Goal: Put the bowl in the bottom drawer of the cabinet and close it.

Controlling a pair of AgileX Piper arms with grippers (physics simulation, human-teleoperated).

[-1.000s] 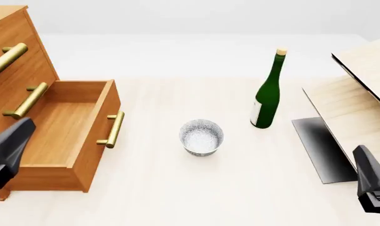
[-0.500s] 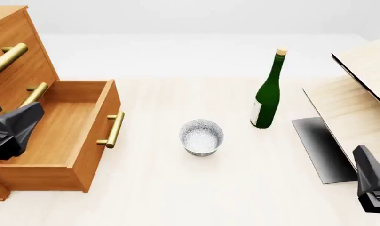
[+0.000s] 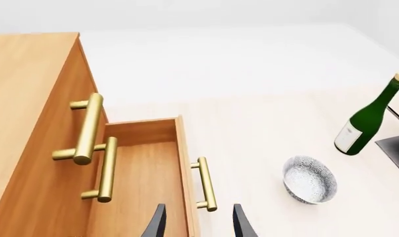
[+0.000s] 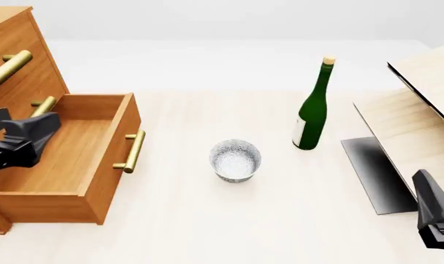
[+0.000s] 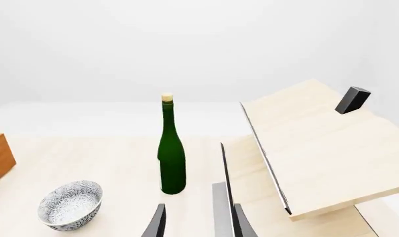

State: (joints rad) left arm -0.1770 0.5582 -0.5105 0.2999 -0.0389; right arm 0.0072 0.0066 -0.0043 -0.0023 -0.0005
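The white speckled bowl (image 4: 235,160) stands upright on the table, right of the cabinet (image 4: 20,71); it also shows in the wrist views (image 3: 309,179) (image 5: 70,205). The bottom drawer (image 4: 114,165) is pulled out and holds nothing, its brass handle (image 4: 130,151) facing the bowl. My left gripper (image 4: 42,125) hovers over the drawer's left part, open and holding nothing; its fingers (image 3: 156,224) straddle the drawer front in the wrist view. At the near right, far from the bowl, my right gripper (image 4: 426,190) is open and holds nothing.
A tall green bottle (image 4: 311,113) stands behind and right of the bowl. A pale wooden board structure (image 4: 420,121) with a dark base plate (image 4: 372,173) fills the right side. The two upper drawers are shut, their handles (image 4: 8,69) sticking out.
My left gripper has moved forward and to the right, from the drawer's near left corner to over its inside. Bowl, drawer and right gripper have not moved.
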